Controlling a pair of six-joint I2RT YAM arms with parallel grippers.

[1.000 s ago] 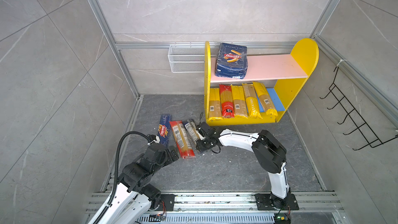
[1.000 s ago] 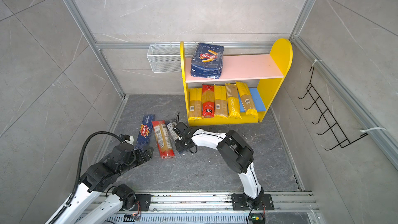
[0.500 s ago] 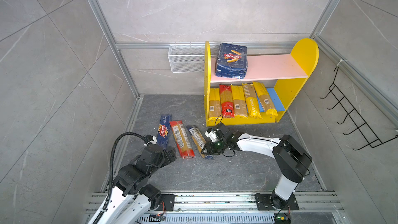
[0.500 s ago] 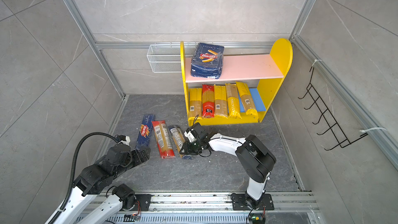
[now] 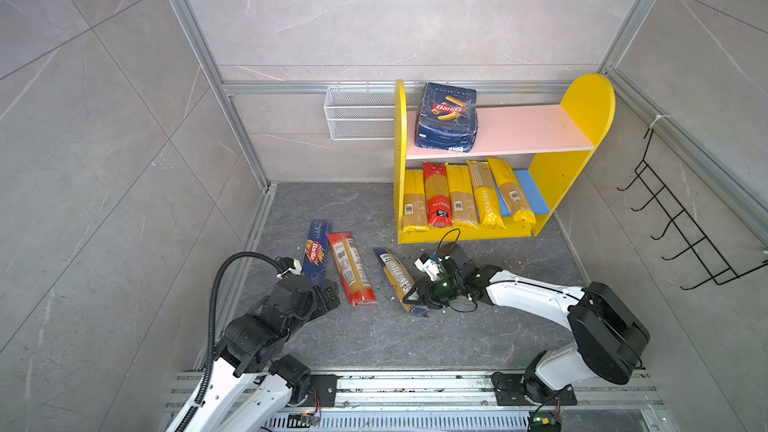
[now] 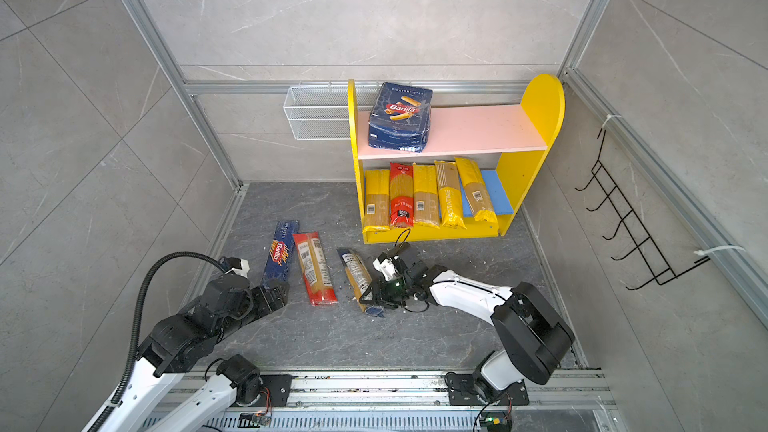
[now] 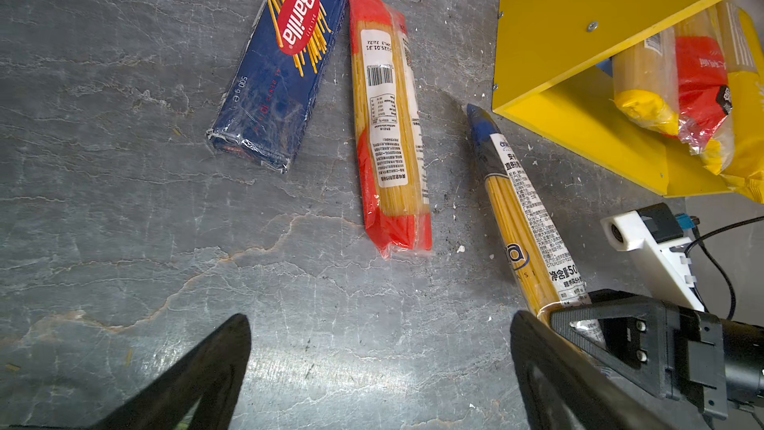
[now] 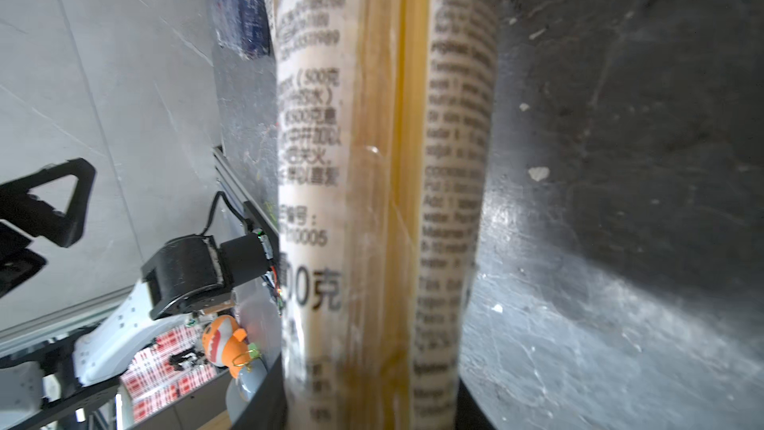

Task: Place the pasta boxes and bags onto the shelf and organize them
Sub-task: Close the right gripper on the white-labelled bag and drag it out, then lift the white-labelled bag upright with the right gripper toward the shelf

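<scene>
nearest the rail, the left tool (image 7: 379, 324) hung well above the worktop (image 7: 124, 241) with its fingers wide apart and nothing between them, just short of the near end of the barilla spaghetti box (image 5: 316, 251). the right tool (image 5: 415, 300) was clamped on the near end of the dark spaghetti bag (image 5: 395, 274), whose dark tail poked out past the fingers. whether that end was lifted could not be told; the far tip seemed to rest on the worktop close to the shelf (image 5: 465, 235). a red-and-clear bag (image 5: 351, 270) lay between box and dark bag, apart from both.

further back, the blue lower board (image 5: 534, 193) carried four yellow bags and one red, the rightmost yellow bag (image 5: 510, 191) slanting across it. the rigatoni box (image 5: 446, 122) sat on the pink upper board (image 5: 528, 126).

the likely trouble was the end grip: a long slim packet held there would probably droop or swivel, and might slip out or snap its strands. its tip could catch the shelf's yellow front edge. only a narrow blue strip looked free, so pushing in could shove the slanted bag off.
</scene>
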